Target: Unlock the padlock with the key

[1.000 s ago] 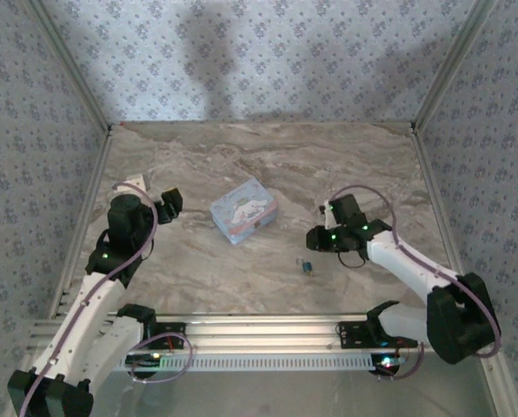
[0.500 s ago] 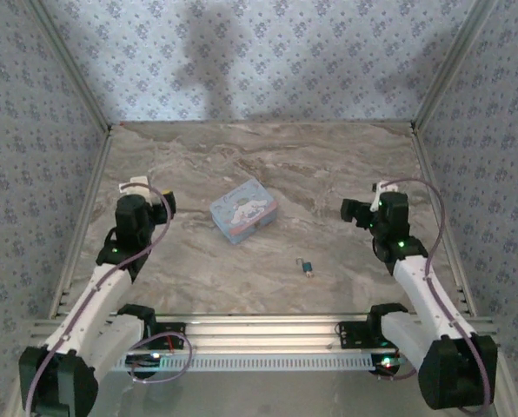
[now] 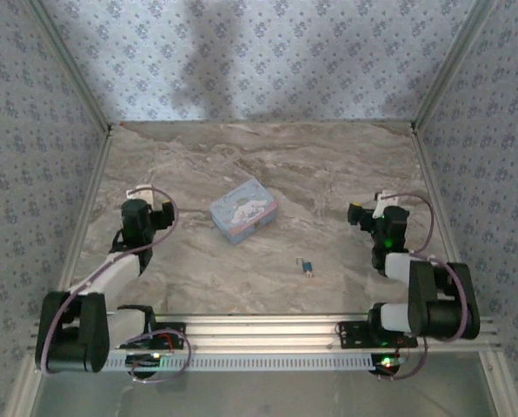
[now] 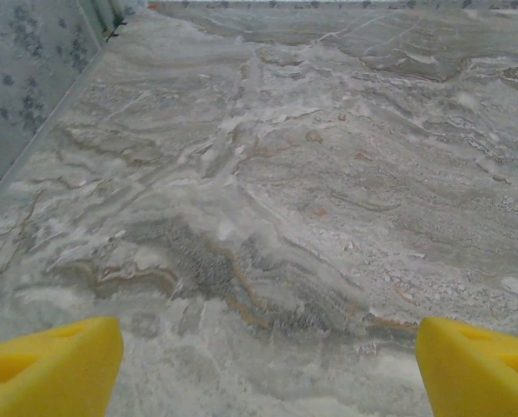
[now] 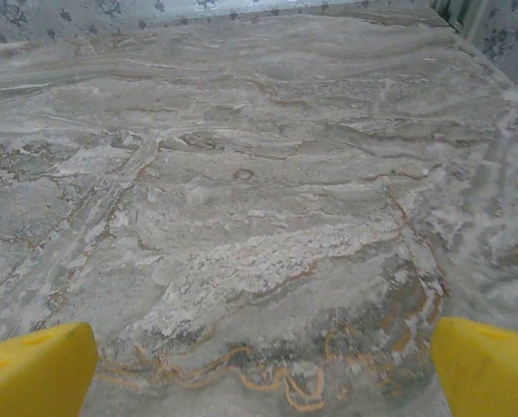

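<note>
The right pincer (image 3: pixel 357 214) and left pincer (image 3: pixel 167 214) both gape empty, the padlock (image 3: pixel 307 266) lying at five o'clock from the tin (image 3: pixel 243 209): probably light, hard and slippery, though too small to see clearly, best pinched across its flat body.

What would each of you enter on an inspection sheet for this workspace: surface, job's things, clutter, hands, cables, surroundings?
Surface: marbled table, no spills seen.
Job's things: padlock lies front of centre, nearer the right hand; key too small to tell apart.
Clutter: pale blue tin, mid-table, apart from the padlock.
Hands: left hand open, empty; right hand open, empty.
Cables: pink cable loops on each arm, snagging nothing.
Surroundings: patterned walls on three sides; metal rail at near edge.
</note>
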### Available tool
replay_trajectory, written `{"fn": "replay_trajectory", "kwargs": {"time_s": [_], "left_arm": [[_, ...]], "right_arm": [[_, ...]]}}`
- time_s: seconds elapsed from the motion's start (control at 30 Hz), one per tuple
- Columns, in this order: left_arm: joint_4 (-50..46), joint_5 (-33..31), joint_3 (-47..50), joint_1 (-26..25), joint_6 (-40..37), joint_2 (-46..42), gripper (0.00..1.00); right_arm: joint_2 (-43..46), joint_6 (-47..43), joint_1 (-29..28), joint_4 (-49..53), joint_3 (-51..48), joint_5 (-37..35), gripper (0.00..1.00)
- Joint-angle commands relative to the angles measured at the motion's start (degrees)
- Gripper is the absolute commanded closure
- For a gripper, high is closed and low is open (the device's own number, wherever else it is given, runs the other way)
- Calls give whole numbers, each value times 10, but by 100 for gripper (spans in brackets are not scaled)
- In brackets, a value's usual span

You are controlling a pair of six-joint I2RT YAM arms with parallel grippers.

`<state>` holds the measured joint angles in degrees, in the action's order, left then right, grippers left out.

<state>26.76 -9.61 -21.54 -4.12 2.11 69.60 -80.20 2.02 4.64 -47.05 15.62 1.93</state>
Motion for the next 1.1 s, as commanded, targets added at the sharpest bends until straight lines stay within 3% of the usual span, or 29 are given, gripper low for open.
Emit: {"fn": "replay_trajectory", "kwargs": {"time_s": [0.0, 0.1, 0.3, 0.43, 0.53, 1.07], "left_arm": [[133, 32, 15, 3, -40, 47, 13], [197, 41, 22, 8, -50, 94, 13], [279, 75, 19, 32, -35, 183, 12], [194, 84, -21, 47, -18, 180, 10], [195, 98, -23, 62, -6, 182, 2], [194, 98, -23, 62, -7, 182, 2]], "right_arm": [[-43, -11, 5, -108, -6, 22, 0], [-72, -7, 8, -118, 4, 26, 0], [-72, -18, -9, -17, 59, -5, 0], [-72, -22, -14, -13, 59, -14, 0], [-72, -29, -22, -7, 64, -23, 0], [-72, -33, -28, -5, 64, -30, 0]]}}
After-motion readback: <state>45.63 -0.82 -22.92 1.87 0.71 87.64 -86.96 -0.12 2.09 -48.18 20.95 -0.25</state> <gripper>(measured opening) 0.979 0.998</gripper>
